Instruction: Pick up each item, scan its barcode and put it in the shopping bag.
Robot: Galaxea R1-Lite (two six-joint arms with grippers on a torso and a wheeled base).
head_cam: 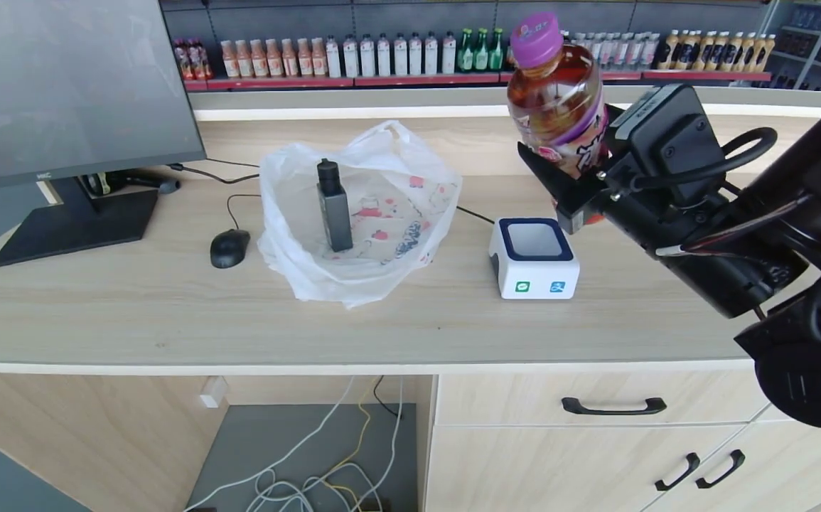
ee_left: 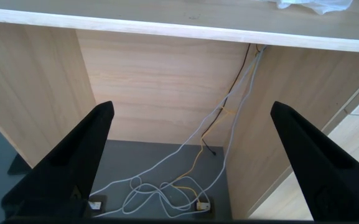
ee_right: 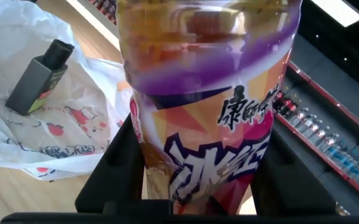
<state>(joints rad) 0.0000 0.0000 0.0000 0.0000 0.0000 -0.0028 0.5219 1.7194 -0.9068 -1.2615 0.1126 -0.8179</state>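
Right gripper (head_cam: 581, 153): nearest my head camera. It is clenched on the bottle (head_cam: 556, 92) and held up above and just behind the scanner (head_cam: 532, 257).
Counter (head_cam: 133, 313): the scanner sits toward its right side.
Shopping bag (head_cam: 382, 163): just left of the scanner, mouth open upward, with a dark boxed item (head_cam: 334, 206) standing inside.
Left gripper (ee_left: 191, 162): fingers spread and holding nothing. It is out of my head camera's view, in front of the counter and left of the scanner.
Bottle: purple cap up, slightly tilted, gripped across the label. I cannot tell where its barcode is.
Mouse (head_cam: 229, 247): beyond the bag from the scanner.
Step in hand: I judge this to be the scan.
How I'd do it: bring the bottle down over the scanner's dark window and roll the wrist slowly until the barcode faces the glass. I'd keep the grip firm on the slick label. After that I'd travel left, clear the bag's rim and set the bottle down beside the boxed item, not on top of it.
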